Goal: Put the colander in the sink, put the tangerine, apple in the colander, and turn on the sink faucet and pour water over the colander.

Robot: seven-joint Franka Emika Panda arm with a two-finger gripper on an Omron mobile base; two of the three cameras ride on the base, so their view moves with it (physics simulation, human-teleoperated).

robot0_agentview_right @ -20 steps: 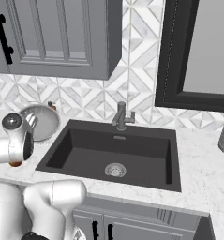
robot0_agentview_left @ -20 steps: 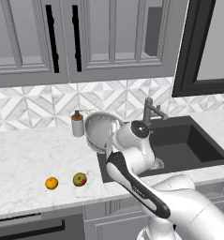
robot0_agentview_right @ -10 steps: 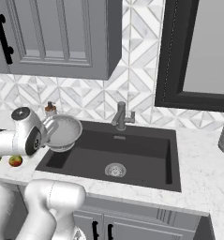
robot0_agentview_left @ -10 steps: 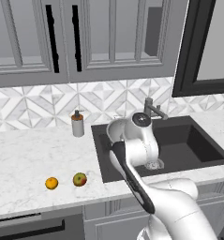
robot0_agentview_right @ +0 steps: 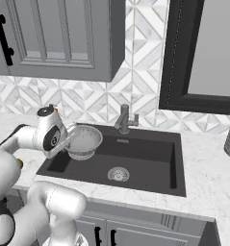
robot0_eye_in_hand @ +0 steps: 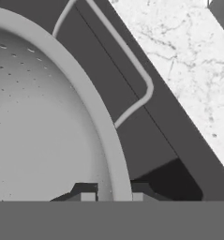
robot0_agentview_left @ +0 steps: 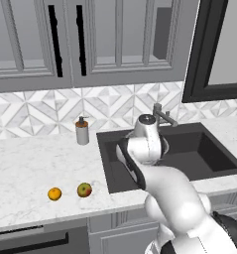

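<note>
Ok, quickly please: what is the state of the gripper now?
Gripper: shut on the rim of the colander, held over the left part of the sink.

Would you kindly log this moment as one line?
tool: shut on colander rim | colander: over sink | tangerine, apple: on counter

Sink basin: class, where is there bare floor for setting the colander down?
The sink floor around the drain and toward its right wall is bare. The left end is crowded: claw gripping the colander rim there.
</note>
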